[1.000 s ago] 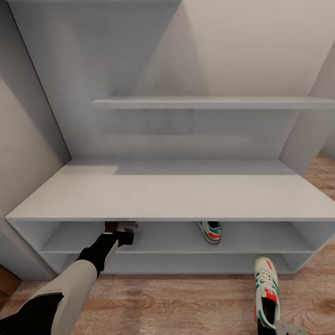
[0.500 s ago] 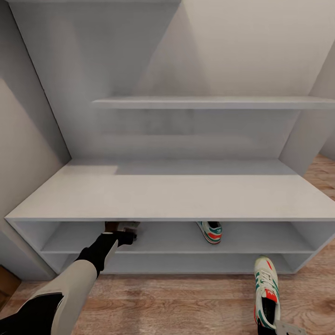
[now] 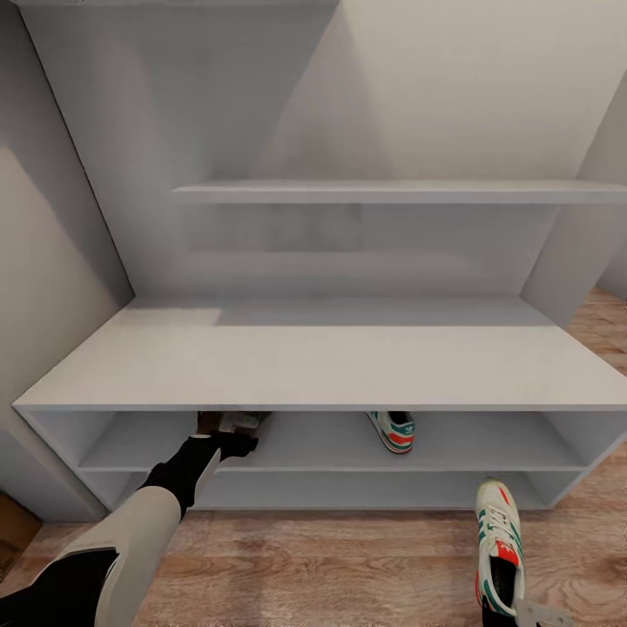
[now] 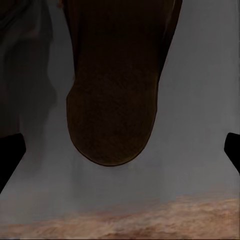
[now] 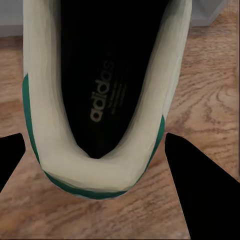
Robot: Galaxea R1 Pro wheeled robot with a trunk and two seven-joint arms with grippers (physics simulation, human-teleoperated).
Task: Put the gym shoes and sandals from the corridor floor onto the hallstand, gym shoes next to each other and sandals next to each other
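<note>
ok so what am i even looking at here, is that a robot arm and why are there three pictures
Yes, it is a simulated two-armed robot on wheels, putting shoes away. The big picture comes from a camera on its head, looking down at a white shoe rack on a wood floor. The other two come from cameras on each wrist, looking along the fingers.

The left arm reaches into the rack's upper shelf, where its left gripper sits by a brown sandal. In the left wrist picture the sandal lies on the shelf between the dark fingers, which stand apart from it, so it looks released.

One sneaker already stands on that shelf. The other sneaker is held up by the right gripper in front of the rack. The right wrist picture looks at its heel, with the right gripper's fingers closed on it from either side.
</note>
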